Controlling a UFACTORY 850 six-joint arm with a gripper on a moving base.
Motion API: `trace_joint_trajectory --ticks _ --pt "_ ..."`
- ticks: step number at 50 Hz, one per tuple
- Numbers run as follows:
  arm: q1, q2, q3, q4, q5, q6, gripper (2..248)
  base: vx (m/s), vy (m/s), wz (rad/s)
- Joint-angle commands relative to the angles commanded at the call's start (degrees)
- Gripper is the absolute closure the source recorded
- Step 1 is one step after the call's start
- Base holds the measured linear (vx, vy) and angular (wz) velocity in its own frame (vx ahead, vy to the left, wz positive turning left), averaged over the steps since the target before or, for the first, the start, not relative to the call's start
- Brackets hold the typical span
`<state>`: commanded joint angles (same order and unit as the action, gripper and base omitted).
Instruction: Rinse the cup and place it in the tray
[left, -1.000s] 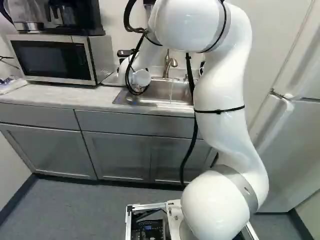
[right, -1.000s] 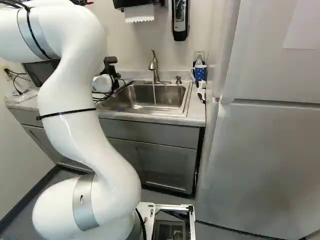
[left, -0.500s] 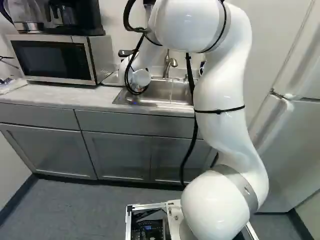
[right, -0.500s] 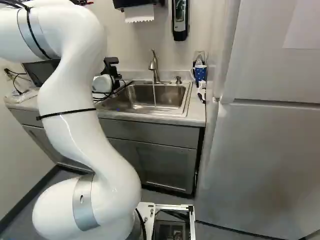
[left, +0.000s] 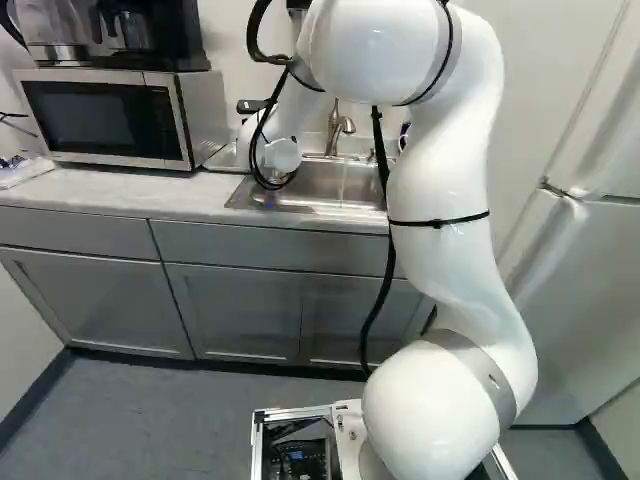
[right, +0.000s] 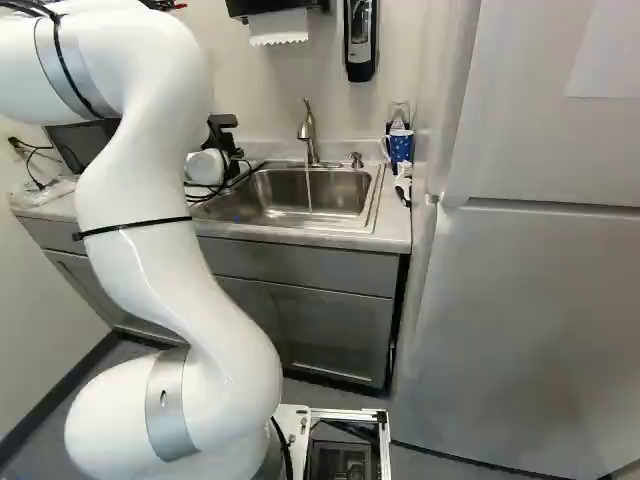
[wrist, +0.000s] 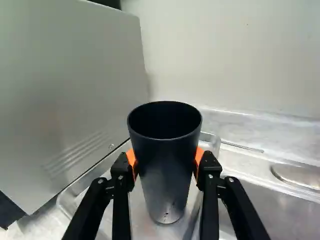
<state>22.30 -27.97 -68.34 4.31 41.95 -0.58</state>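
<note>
Black parts of my gripper (right: 224, 145) show by the wrist in the right base view, its fingertips hidden. In the wrist view the gripper (wrist: 166, 165) is shut on a dark, tapered cup (wrist: 167, 150), an orange pad pressed to either side. The cup's mouth faces up. Under and around its base lies a shallow tray (wrist: 95, 175) with a raised rim; whether the cup touches the tray's floor I cannot tell. A thin stream of water falls from the faucet (right: 308, 130) into the metal sink (right: 285, 205).
Close beside the tray stands the microwave (left: 110, 118), its flat side facing the cup. The wall rises behind the tray. A blue mug (right: 400, 145) stands on the counter past the sink, near the fridge (right: 530, 300). A soap dispenser (right: 360, 40) hangs above.
My arm's wrist has shifted very slightly at the sink's edge near the microwave. The base has not moved, and the water keeps running.
</note>
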Motion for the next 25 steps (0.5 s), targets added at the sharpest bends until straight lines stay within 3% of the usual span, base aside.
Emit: trace_joint_trajectory --ticks 24,25 --pt "0.00 0.00 0.00 0.00 0.00 0.00 121 0.000 0.000 0.000" --pt "0.00 0.00 0.00 0.00 0.00 0.00 90 0.000 0.000 0.000"
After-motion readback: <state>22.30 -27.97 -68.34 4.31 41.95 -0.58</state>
